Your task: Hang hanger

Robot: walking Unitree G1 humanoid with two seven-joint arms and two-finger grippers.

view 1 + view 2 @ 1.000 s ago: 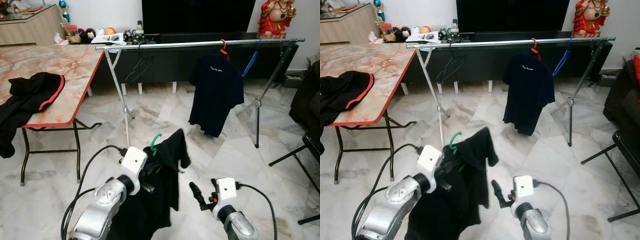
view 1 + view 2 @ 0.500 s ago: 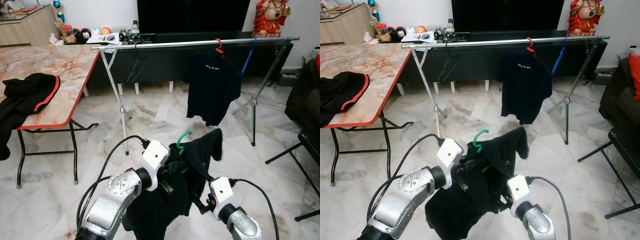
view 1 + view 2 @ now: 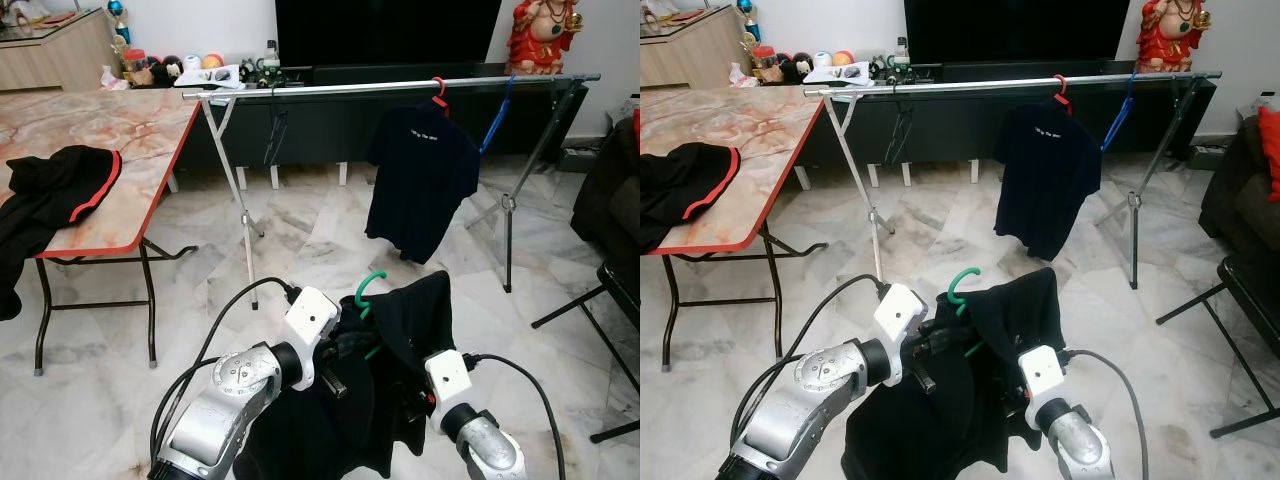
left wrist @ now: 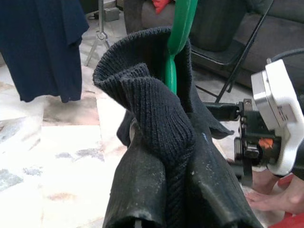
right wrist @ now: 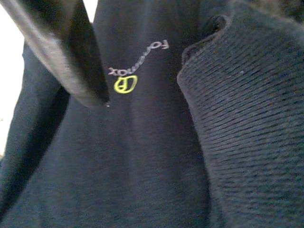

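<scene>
Right now you are partway through: the green plastic hanger [image 3: 372,290] with the black knitted garment [image 3: 400,330] draped on it is off the floor but not yet on the long silver clothes rail [image 3: 390,87], which stands well apart from it across the marble floor. Your left gripper [image 3: 935,345] is clenched on the hanger's neck together with the bunched collar of the garment, as the left wrist view shows, with the green hook [image 4: 180,28] rising past the black fingers [image 4: 137,190]. Your right gripper [image 3: 415,405] is pushed in against the garment's front, just beside the left one; the right wrist view shows one black finger [image 5: 66,61] against dark cloth bearing a small printed logo [image 5: 135,66], and you cannot tell from this whether that claw is closed on the fabric or merely touching it. On the rail, a dark navy T-shirt on a red hanger [image 3: 420,180] already hangs toward the right end, a blue hanger [image 3: 500,115] sits nearer that end, and a bare dark hanger [image 3: 275,125] hangs near the left end; the stretch between the bare hanger and the T-shirt looks free. What is left, by my reading, is to carry the garment to the rail, raise the hook over it and let go. Another black garment with red trim [image 3: 60,195] lies on the left edge of the marble-topped folding table [image 3: 130,130]. No containers figure in the task.
</scene>
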